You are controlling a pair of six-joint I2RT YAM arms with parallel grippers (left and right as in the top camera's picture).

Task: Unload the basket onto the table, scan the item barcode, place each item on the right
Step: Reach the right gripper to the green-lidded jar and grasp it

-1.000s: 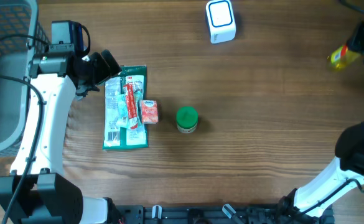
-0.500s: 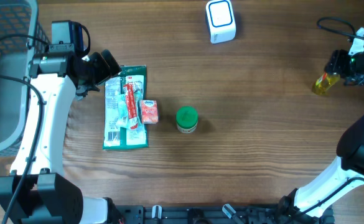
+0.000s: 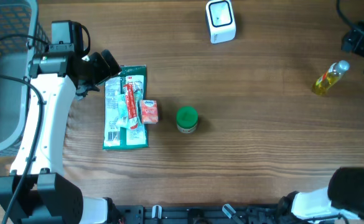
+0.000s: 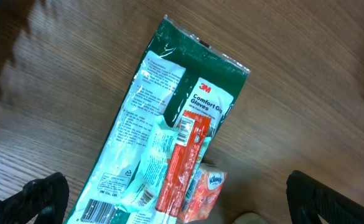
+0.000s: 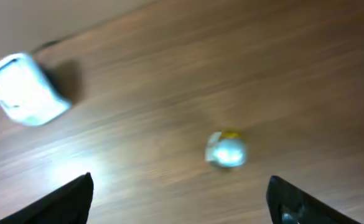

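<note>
A small yellow bottle (image 3: pixel 328 79) with a clear cap stands on the wooden table at the far right, free of any gripper. My right gripper (image 3: pixel 360 42) hovers behind it, open and empty. In the right wrist view the bottle's cap (image 5: pixel 226 150) shows from above, ahead of the open gripper (image 5: pixel 185 199). The white barcode scanner (image 3: pixel 220 21) sits at the back centre and also shows as the scanner (image 5: pixel 25 89) in that view. My left gripper (image 3: pixel 102 68) is open above the green glove packet (image 3: pixel 127 109), holding nothing.
A red stick pack (image 3: pixel 130 99), a pale sachet and an orange tissue pack (image 3: pixel 149 112) lie on the glove packet (image 4: pixel 169 112). A green-lidded jar (image 3: pixel 186 119) stands beside them. A grey wire basket (image 3: pixel 1 74) fills the far left edge.
The right gripper opened and let go of the yellow bottle, which now stands on the table; the gripper pulled back toward the far right corner. The left arm has not moved.
</note>
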